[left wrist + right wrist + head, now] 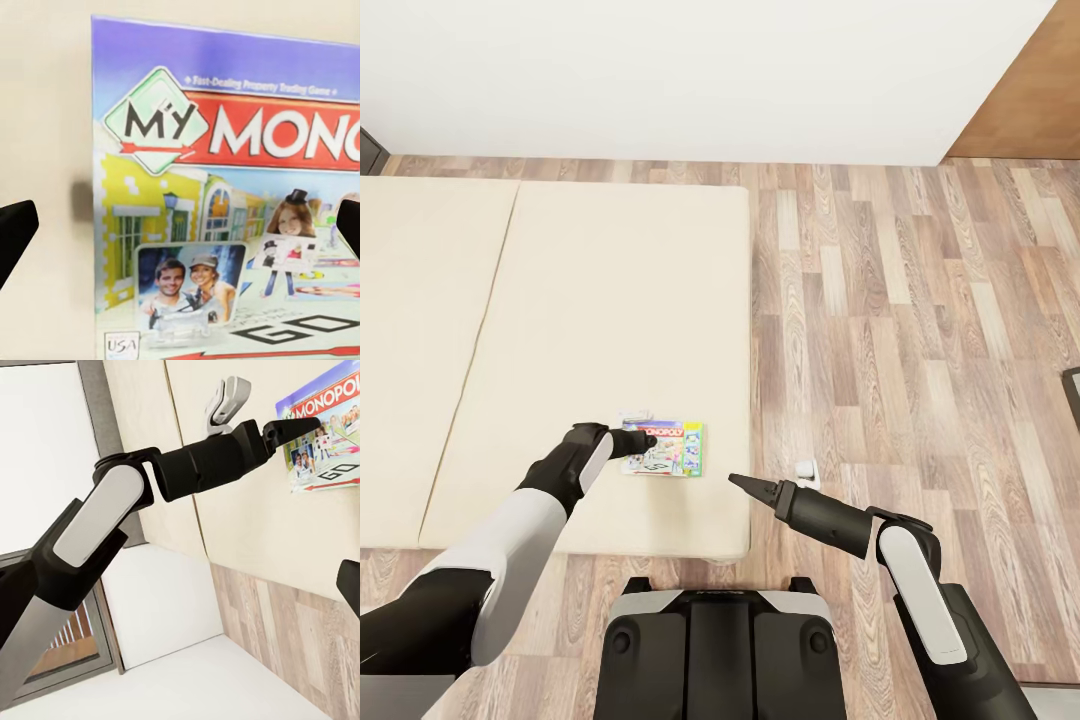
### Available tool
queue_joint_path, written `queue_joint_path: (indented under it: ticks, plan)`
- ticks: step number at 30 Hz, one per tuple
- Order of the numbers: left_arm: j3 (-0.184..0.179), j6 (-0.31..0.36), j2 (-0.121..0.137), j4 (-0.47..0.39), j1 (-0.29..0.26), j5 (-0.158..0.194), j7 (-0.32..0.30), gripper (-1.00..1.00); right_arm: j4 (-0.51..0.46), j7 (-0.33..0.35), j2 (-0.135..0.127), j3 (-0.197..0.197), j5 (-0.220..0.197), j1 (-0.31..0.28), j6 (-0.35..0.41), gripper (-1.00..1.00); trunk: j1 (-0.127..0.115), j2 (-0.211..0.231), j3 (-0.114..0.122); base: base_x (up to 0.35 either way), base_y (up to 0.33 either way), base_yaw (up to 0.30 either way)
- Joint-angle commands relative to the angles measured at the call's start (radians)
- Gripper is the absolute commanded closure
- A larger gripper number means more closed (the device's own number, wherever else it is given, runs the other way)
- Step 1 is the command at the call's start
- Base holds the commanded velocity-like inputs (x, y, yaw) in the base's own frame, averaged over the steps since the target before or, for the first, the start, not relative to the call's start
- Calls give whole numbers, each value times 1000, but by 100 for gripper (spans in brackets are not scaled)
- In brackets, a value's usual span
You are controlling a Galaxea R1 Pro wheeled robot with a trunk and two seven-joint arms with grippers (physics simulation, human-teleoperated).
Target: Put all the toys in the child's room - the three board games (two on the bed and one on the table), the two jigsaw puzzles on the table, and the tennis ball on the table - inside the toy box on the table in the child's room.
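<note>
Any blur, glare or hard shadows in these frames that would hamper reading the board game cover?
Left wrist view: board game cover readable though slightly soft, cropped at the frame's edge, with a faint shadow beside it on the bed. Head view: flat, even light, no glare; cover small. Right wrist view: sharp; the left gripper overlaps the cover.

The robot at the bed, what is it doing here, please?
The robot's left pincer is over a flat blue Monopoly board game box lying near the edge of the beige mattress. Its jaws are open above the left part of the box, not gripping it. The right pincer hangs beside the bed over the wood-plank floor.
</note>
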Motion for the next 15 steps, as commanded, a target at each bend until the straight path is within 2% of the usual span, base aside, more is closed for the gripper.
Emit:
queue_joint_path:
  ticks: [1, 15]
  plan:
    - [-3, 4, 1, -1, 0, 10, 2, -100, 0, 7, 0, 0, 6, 0, 2, -100, 1, -1, -1, 0, 0, 0]
    - [4, -4, -2, -1, 1, 16, -14, -100, 0, 7, -1, 0, 7, 0, 2, -100, 1, -1, -1, 0, 0, 0]
